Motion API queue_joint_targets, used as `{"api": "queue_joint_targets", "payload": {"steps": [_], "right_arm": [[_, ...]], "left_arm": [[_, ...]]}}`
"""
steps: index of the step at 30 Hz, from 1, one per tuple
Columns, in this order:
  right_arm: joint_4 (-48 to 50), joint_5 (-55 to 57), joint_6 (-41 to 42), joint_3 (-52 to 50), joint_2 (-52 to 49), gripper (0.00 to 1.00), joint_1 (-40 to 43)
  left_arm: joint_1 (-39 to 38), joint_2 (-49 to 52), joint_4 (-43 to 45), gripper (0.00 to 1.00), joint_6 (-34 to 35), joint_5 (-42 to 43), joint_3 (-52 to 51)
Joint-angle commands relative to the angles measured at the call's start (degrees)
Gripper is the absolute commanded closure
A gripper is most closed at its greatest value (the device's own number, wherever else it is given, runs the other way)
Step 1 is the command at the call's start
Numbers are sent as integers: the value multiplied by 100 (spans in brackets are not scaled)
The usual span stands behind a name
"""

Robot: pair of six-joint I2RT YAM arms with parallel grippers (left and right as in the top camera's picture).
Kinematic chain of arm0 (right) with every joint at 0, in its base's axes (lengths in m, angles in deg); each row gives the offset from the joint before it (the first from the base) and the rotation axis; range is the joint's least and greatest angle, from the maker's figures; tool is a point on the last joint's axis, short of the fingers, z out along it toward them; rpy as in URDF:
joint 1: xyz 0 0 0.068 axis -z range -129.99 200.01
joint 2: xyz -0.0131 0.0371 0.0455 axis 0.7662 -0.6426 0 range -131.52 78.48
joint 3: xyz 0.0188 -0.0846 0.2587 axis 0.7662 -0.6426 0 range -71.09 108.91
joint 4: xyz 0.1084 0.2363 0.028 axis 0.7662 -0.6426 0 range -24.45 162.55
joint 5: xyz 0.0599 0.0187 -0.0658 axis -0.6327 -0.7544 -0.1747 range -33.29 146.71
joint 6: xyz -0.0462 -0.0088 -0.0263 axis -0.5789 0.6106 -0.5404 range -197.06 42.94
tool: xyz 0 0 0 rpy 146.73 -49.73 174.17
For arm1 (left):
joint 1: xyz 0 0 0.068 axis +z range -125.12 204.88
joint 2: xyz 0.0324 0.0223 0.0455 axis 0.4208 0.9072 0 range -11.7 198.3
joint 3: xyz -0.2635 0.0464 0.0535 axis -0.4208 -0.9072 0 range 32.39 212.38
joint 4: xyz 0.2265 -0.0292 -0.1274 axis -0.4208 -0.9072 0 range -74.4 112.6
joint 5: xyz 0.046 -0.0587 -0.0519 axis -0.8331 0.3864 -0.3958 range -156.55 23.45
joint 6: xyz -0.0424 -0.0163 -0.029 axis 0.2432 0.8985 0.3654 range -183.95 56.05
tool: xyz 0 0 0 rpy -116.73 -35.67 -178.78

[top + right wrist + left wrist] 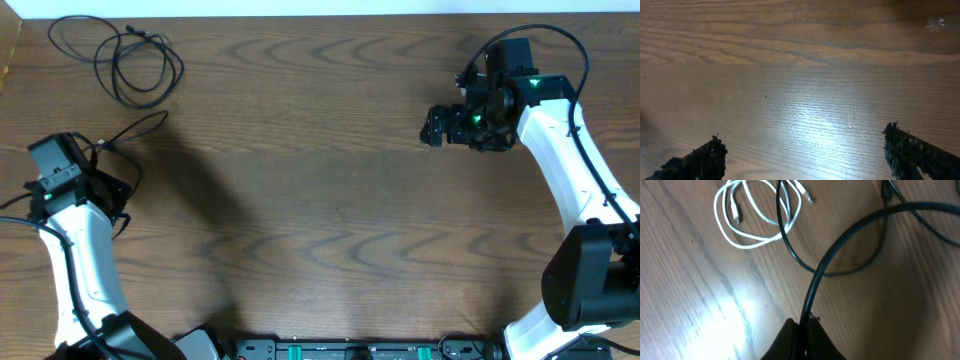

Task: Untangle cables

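Observation:
A white cable (747,240) lies in a loose coil on the wooden table in the left wrist view. A thin black cable (790,247) crosses over the coil. My left gripper (805,332) is shut on a black cable (840,235) that rises in an arc away from it. In the overhead view one black cable (140,65) lies in loose loops at the far left. Another black cable (135,130) runs to my left arm, which hides the white cable there. My right gripper (802,150) is open and empty above bare table at the far right (437,127).
The wooden table (320,200) fills the view. Its far edge runs along the top, close behind the looped black cable. The arm bases (340,350) stand at the near edge.

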Motion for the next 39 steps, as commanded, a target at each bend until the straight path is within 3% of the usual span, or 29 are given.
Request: {"api": "queue_joint_targets", "payload": {"steps": [1, 3, 4, 5, 8, 16, 21, 26, 29, 39], "right_arm": [[-4, -50, -44, -33, 20, 1, -52], [-4, -50, -44, -33, 20, 1, -52], [-4, -50, -44, -33, 20, 1, -52], [0, -50, -44, -33, 20, 1, -52], [28, -50, -44, -33, 20, 1, -52], [59, -48, -44, -33, 20, 1, -52], [52, -48, -46, -33, 20, 1, -52], [63, -48, -46, -37, 20, 1, -52], [98, -48, -46, -37, 20, 1, -52], [114, -48, -48, -114, 20, 1, -50]], "left_arm": [[22, 223, 326, 83, 94, -546, -162], [22, 376, 457, 53, 96, -612, -173], [22, 455, 520, 30, 98, -608, -173], [22, 522, 581, 17, 98, -586, -173], [22, 590, 647, 7, -13, -323, -170], [59, 192, 621, 2, -90, 74, -90], [382, -33, 417, 2, 310, 96, -90], [966, 234, 507, 2, 566, 66, -243], [1224, 529, 743, 8, 614, 111, -251], [1482, 1327, 1550, 12, 616, 81, -251]]}}
